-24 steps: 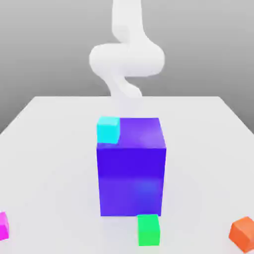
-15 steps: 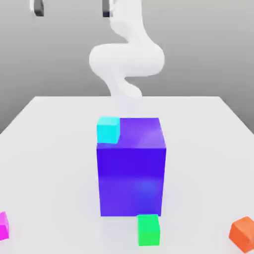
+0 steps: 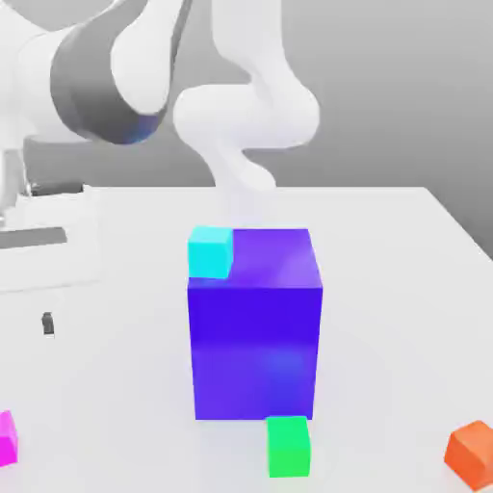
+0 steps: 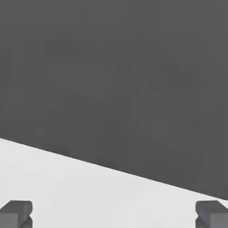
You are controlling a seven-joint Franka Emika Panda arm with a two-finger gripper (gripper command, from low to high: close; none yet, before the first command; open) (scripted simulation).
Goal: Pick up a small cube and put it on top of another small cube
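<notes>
Small cube (image 3: 211, 251) seemingly atop block (image 3: 256, 332)

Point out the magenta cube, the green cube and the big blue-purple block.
magenta cube (image 3: 7, 437): exterior view, its visible face at the picture's left edge.
green cube (image 3: 288, 448): exterior view, front face.
big blue-purple block (image 3: 255, 351): exterior view, front face.

Soft, even, bright light; faint shadows, no glare.
</notes>
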